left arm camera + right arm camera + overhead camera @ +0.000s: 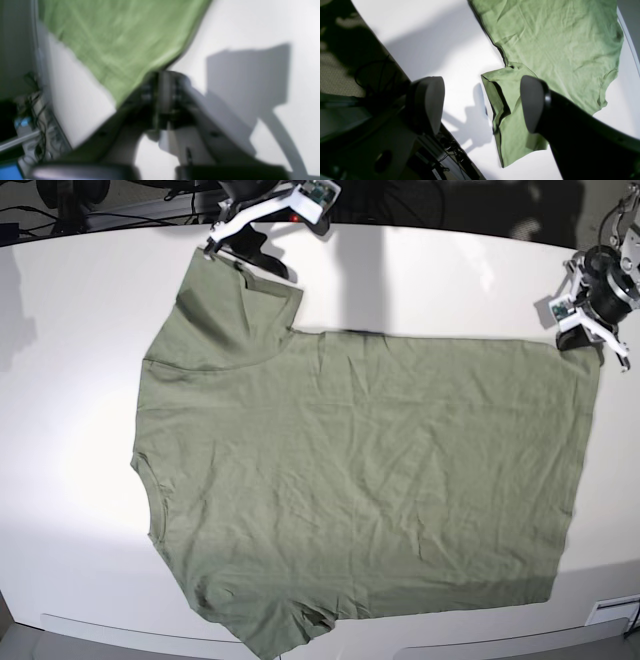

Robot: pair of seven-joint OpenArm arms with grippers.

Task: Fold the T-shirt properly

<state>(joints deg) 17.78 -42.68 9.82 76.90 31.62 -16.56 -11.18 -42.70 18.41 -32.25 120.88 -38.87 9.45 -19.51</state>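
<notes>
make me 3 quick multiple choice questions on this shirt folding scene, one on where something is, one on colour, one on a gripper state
1. In the base view, where is the left gripper?
A. at the hem corner of the T-shirt, on the view's right
B. at the neck opening
C. off the table

2. What colour is the T-shirt?
A. navy blue
B. sage green
C. red

3. How do the right gripper jaws stand?
A. shut on the sleeve
B. shut on nothing
C. open, one finger over bare table and the other over the sleeve

Answers: 1 A, the arm sits at the shirt's far right corner. 2 B, the cloth is plain green in every view. 3 C, the right wrist view shows a wide gap between the fingers.
</notes>
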